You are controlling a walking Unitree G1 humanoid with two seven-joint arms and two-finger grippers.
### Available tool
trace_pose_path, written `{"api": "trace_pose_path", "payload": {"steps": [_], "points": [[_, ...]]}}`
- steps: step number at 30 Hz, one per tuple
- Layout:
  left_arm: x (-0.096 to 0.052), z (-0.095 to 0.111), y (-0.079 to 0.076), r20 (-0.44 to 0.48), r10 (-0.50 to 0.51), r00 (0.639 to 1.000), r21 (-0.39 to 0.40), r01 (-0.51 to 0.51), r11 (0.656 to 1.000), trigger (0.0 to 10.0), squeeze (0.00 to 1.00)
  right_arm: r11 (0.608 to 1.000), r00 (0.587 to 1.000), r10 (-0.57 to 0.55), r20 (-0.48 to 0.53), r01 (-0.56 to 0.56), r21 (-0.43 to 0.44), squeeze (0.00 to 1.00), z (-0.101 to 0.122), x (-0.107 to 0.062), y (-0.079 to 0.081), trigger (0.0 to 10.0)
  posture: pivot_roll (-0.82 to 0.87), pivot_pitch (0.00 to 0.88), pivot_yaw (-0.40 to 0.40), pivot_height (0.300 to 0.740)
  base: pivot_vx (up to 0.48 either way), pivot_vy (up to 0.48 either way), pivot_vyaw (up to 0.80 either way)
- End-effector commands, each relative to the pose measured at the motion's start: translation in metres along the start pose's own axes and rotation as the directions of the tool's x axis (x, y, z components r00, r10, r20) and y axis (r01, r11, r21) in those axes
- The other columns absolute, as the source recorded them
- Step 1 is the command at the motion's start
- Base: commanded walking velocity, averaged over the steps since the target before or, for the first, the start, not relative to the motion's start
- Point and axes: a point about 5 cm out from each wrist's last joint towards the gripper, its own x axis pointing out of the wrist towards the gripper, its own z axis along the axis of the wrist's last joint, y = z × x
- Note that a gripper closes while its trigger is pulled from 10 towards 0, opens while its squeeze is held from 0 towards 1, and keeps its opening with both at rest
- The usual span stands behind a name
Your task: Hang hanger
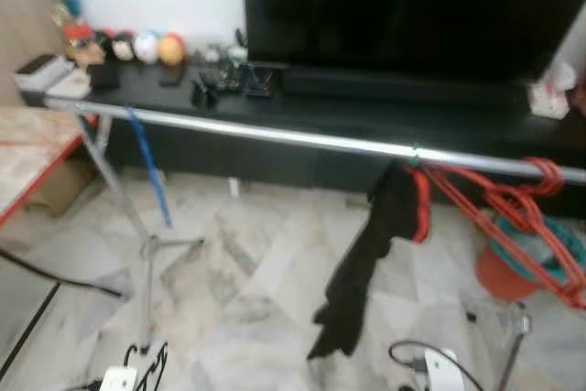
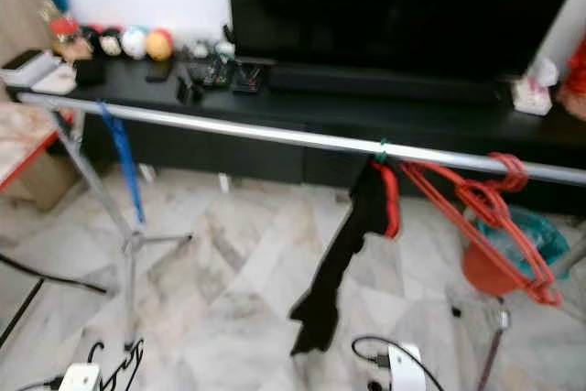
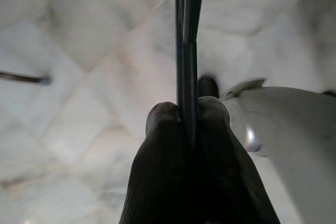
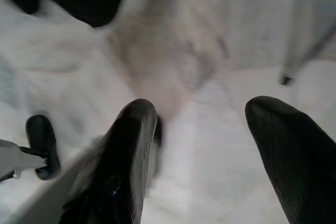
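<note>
A silver clothes rail point(image 1: 275, 135) runs across in front of me at chest height. Several red hangers point(image 1: 513, 208) bunch on its right part, and a separate hanger with a green hook carries a black garment point(image 1: 366, 254) hanging toward the floor. A blue hanger point(image 1: 146, 167) dangles near the rail's left end. My left gripper point(image 3: 186, 111) is shut on a thin black hanger point(image 3: 185, 35), whose hook point(image 1: 146, 356) shows low at the left above the marble floor. My right gripper point(image 4: 202, 114) is open over the floor with nothing between its fingers.
Behind the rail stand a black TV console point(image 1: 366, 107) with a large TV point(image 1: 403, 6) and small toys point(image 1: 137, 46). An orange bucket point(image 1: 508, 272) sits on the right, a table point(image 1: 27, 148) on the left. The rack's legs point(image 1: 151, 244) and cables point(image 1: 55, 281) cross the floor.
</note>
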Motion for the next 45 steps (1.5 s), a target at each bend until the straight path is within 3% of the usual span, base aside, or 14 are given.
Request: {"api": "trace_pose_path", "payload": {"steps": [1,13,14,17,22,30,37,39,40,41,42,45], "points": [[-0.002,-0.003,0.009,-0.008,0.031,0.999,0.03,-0.031,0.999,10.0,0.0,1.0,1.0,0.013,0.015,-0.013,-0.007,0.0,0.006,0.001,0.005,10.0,0.03,0.0,-0.002,0.74,0.0,0.0,0.0],[-0.003,0.006,0.01,0.091,0.061,0.994,0.024,-0.064,0.998,10.0,0.0,1.0,1.0,0.013,0.016,-0.013,-0.012,0.0,0.006,0.001,0.004,10.0,0.05,0.0,-0.013,0.74,0.0,0.0,0.0],[0.005,0.046,-0.017,0.213,0.005,0.977,0.056,-0.017,0.998,10.0,0.0,1.0,1.0,0.014,0.016,-0.014,-0.014,0.0,0.006,0.001,0.004,10.0,0.05,0.0,-0.013,0.74,0.0,0.0,0.0],[0.007,0.062,-0.03,0.258,-0.019,0.966,0.076,-0.001,0.997,10.0,0.0,1.0,1.0,0.016,0.016,-0.015,-0.016,0.0,0.007,0.001,0.004,10.0,0.05,0.0,-0.011,0.74,0.0,0.0,0.0],[0.007,0.045,-0.029,0.201,-0.007,0.98,0.078,-0.009,0.997,10.0,0.0,1.0,1.0,0.012,0.018,-0.012,-0.008,0.0,0.007,0.001,0.004,10.0,0.05,0.0,-0.011,0.74,0.0,-0.348,0.0],[0.007,0.042,-0.027,0.192,0.0,0.981,0.073,-0.014,0.997,10.0,0.0,1.0,1.0,0.013,0.008,-0.013,-0.012,0.0,0.007,0.001,0.004,10.0,0.05,0.0,-0.014,0.74,0.0,-0.395,-0.58],[0.004,0.046,-0.009,0.233,0.082,0.969,0.049,-0.095,0.994,10.0,0.0,1.0,1.0,0.013,0.019,-0.012,-0.01,0.0,0.007,0.001,0.003,10.0,0.05,0.0,-0.014,0.74,0.0,0.0,0.0],[0.003,0.054,-0.005,0.273,0.102,0.957,0.034,-0.116,0.993,10.0,0.0,1.0,1.0,0.013,0.019,-0.012,-0.01,0.0,0.007,0.001,0.003,10.0,0.05,0.0,-0.015,0.74,0.0,0.0,0.0],[0.001,0.069,-0.003,0.341,0.117,0.933,0.019,-0.131,0.991,10.0,0.0,1.0,1.0,0.013,0.019,-0.013,-0.009,0.0,0.007,0.001,0.003,10.0,0.05,0.0,-0.017,0.74,0.0,0.0,0.0],[-0.002,0.083,-0.002,0.407,0.125,0.905,0.011,-0.142,0.99,10.0,0.0,1.0,1.0,0.014,0.02,-0.013,-0.011,0.0,0.007,0.001,0.003,10.0,0.06,0.0,-0.02,0.74,0.0,0.0,0.0],[-0.008,0.111,0.0,0.527,0.127,0.84,0.018,-0.161,0.987,10.0,0.0,1.0,1.0,0.015,0.02,-0.014,-0.012,0.0,0.007,0.001,0.003,10.0,0.06,0.0,-0.022,0.74,0.0,0.0,0.0],[-0.016,0.134,-0.001,0.625,0.107,0.773,0.034,-0.164,0.986,10.0,0.0,1.0,1.0,0.015,0.021,-0.015,-0.011,0.0,0.007,0.001,0.002,10.0,0.06,0.0,-0.024,0.74,0.0,0.0,0.0]]}}
